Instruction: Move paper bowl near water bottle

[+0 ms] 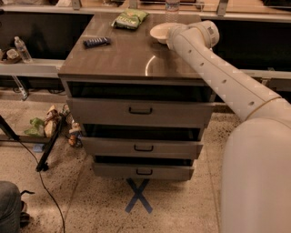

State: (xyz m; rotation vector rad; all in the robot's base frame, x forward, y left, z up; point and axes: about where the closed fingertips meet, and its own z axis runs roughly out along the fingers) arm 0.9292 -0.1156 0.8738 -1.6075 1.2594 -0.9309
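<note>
My gripper [173,40] sits at the matt paper bowl [159,32]. The cabinet top [122,59] looks smooth and shiny.

Wooden cabinet top [127,61] is carrying four things. Paper bowl [159,32] is sitting upright toward the far right corner. Water bottle [172,7] is standing at the far edge just behind the bowl; only its lower part is showing, and I can't tell if they're touching. Green snack bag [130,18] is lying flat along the far edge, left of the bowl and apart from it. Dark blue wrapped bar [96,42] is lying near the left edge, about mid-depth, well apart from the rest. Gripper [174,36] is sitting at the bowl's right rim, mostly hidden behind the wrist.
</note>
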